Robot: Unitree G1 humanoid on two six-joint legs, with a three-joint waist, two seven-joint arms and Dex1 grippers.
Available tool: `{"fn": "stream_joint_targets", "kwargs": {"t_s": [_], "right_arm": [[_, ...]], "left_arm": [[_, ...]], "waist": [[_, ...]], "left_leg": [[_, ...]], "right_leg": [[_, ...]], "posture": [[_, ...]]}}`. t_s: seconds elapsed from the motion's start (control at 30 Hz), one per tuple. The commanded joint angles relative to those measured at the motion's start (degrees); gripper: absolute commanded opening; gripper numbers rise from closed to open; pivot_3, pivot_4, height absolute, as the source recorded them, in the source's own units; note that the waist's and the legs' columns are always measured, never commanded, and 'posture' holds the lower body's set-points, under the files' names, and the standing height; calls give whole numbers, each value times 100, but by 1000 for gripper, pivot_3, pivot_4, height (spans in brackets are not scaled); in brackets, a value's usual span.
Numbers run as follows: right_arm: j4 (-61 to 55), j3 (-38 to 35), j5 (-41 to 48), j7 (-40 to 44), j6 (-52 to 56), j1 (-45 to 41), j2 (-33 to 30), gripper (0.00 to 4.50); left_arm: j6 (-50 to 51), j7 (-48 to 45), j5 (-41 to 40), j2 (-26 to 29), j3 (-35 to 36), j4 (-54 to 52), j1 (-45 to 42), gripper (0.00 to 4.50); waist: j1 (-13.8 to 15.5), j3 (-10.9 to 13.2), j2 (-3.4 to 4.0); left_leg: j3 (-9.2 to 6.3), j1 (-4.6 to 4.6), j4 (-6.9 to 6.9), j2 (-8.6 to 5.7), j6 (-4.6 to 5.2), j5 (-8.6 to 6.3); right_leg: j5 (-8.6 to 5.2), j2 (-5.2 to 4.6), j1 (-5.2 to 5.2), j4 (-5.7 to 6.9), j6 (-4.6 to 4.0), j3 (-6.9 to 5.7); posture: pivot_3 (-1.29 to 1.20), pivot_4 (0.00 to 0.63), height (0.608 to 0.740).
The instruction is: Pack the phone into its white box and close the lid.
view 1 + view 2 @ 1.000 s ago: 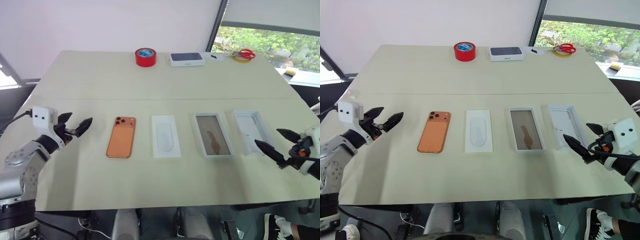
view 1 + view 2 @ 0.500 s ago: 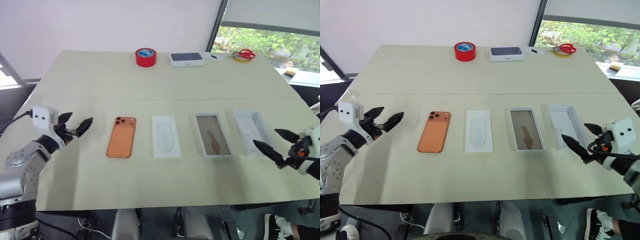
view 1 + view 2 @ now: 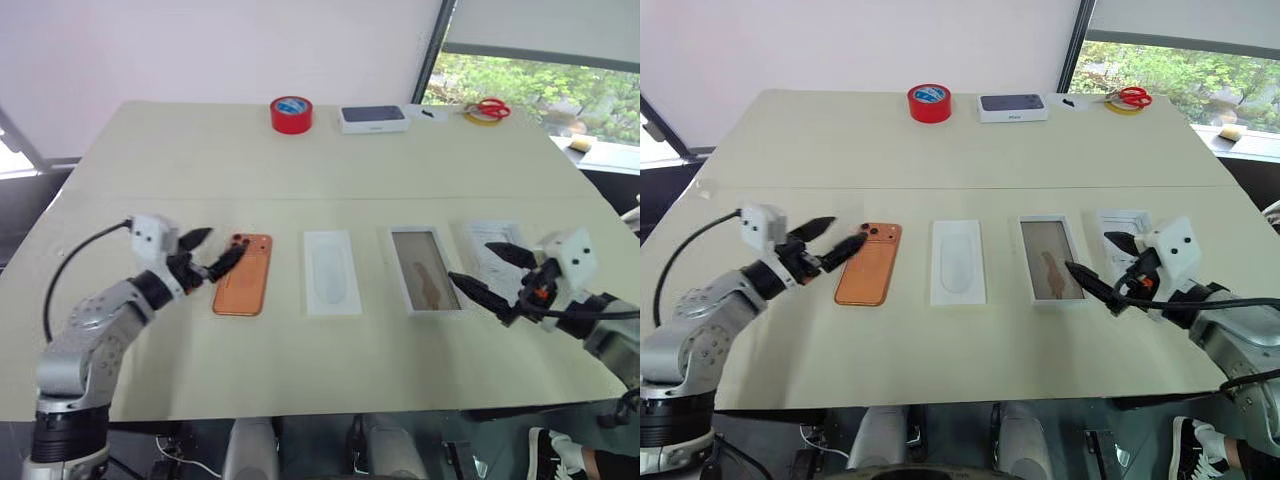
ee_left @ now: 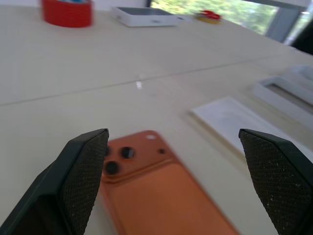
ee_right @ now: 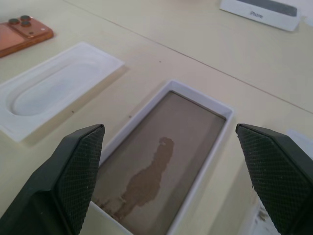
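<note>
The orange-copper phone (image 3: pixel 243 288) lies flat, lenses up, left of centre on the table. My left gripper (image 3: pixel 218 250) is open, level, with its tips at the phone's camera corner; in the left wrist view the phone (image 4: pixel 156 191) sits between the spread fingers (image 4: pixel 88 171). The white box (image 3: pixel 428 270), with its tan floor bare, lies right of centre. The lid (image 3: pixel 490 232) lies just to its right. My right gripper (image 3: pixel 470 262) is open and hovers over the gap between box and lid; the right wrist view looks down into the box (image 5: pixel 161 161).
A white insert (image 3: pixel 332 272) with a phone-shaped hollow lies between phone and box. At the table's far edge stand a red tape roll (image 3: pixel 291 113), a dark-blue-topped white box (image 3: pixel 373 118) and red scissors (image 3: pixel 488 107).
Both arms have swung inward. The left gripper has moved right up to the phone's camera end; the right gripper has moved left over the lid toward the box. Both stayed open.
</note>
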Motion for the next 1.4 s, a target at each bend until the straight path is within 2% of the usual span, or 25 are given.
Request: {"fn": "stream_joint_targets", "kwargs": {"t_s": [0.03, 0.13, 0.23, 0.37, 0.53, 0.63, 0.9, 1.0, 1.13, 1.23, 1.4], "right_arm": [[-441, 451, -206, -319, 203, -204, -101, 4500], [-626, 695, -320, -526, 416, -310, -132, 4500], [-819, 857, -254, -692, 653, -449, -55, 4500], [-927, 970, -119, -693, 830, -608, -44, 4500], [-910, 1020, -165, -724, 861, -624, -53, 4500], [-950, 1023, -256, -709, 788, -483, -72, 4500], [-1069, 951, -303, -712, 814, -380, -90, 4500], [-1168, 1014, -303, -690, 938, -329, -176, 4500], [-1158, 1170, -360, -657, 1167, -340, -408, 4500], [-1088, 1349, -488, -485, 1378, -332, -859, 4500], [-916, 1297, -301, 231, 1401, -496, -1532, 4500]], "left_arm": [[977, 178, -843, -42, -176, -431, -407, 4467], [1723, 863, -1343, -382, -224, -436, -907, 4467], [2532, 1483, -1303, -423, -418, -308, -1430, 4467], [3710, 2333, -1665, -872, -193, 75, -2128, 4467], [5066, 2987, -1543, -1380, 88, 544, -2833, 4467], [5282, 3380, -1414, -1449, -112, 753, -2932, 4467], [5282, 3995, -1744, -1970, -95, 1243, -2888, 4467], [5282, 4177, -1923, -2201, -14, 1408, -2942, 3587], [5282, 4368, -1952, -2282, -35, 1431, -2972, 1619], [5282, 4536, -1858, -2384, 120, 1476, -3021, 19], [5282, 4691, -1878, -2589, 467, 1608, -3127, 19]], "waist": [[7, 0, 1], [34, 0, 0], [12, -1, -2], [12, 0, -3], [12, 1, -5], [8, 1, -4], [15, 1, -5], [36, 1, -5], [26, 2, -7], [18, 2, -7], [10, 3, -9]], "left_leg": [[0, 1, 0, 0, 0, 0], [-4, 1, 4, -2, 1, 1], [-6, 9, 8, -6, 2, 1], [-6, 38, 5, -6, 2, 0], [-7, 50, 4, -7, 2, 0], [-6, 51, 4, -8, 2, 0], [-8, 54, 3, -9, 1, 0], [-8, 56, 4, -10, 1, -1], [-8, 55, 5, -12, 2, -1], [-9, 56, 3, -12, 1, -1], [-9, 56, 3, -13, 2, -1]], "right_leg": [[-1, 0, 0, 0, -1, 0], [-1, -1, 7, 1, -2, 0], [7, 0, 23, 1, 14, 1], [6, 0, 47, 1, 16, 0], [5, 0, 59, 1, 17, 0], [5, 0, 62, 1, 17, 0], [3, -2, 65, 1, 12, 0], [-3, -3, 67, 1, 1, 0], [-4, -6, 67, 1, 0, 1], [-4, -7, 65, 1, -1, 0], [-5, -8, 66, -1, -2, 0]], "posture": [[0, 150, 637], [0, 150, 637], [0, 150, 637], [0, 150, 637], [0, 150, 637], [0, 150, 637], [0, 150, 637], [0, 150, 637], [0, 150, 637], [0, 150, 637], [0, 150, 637]]}}
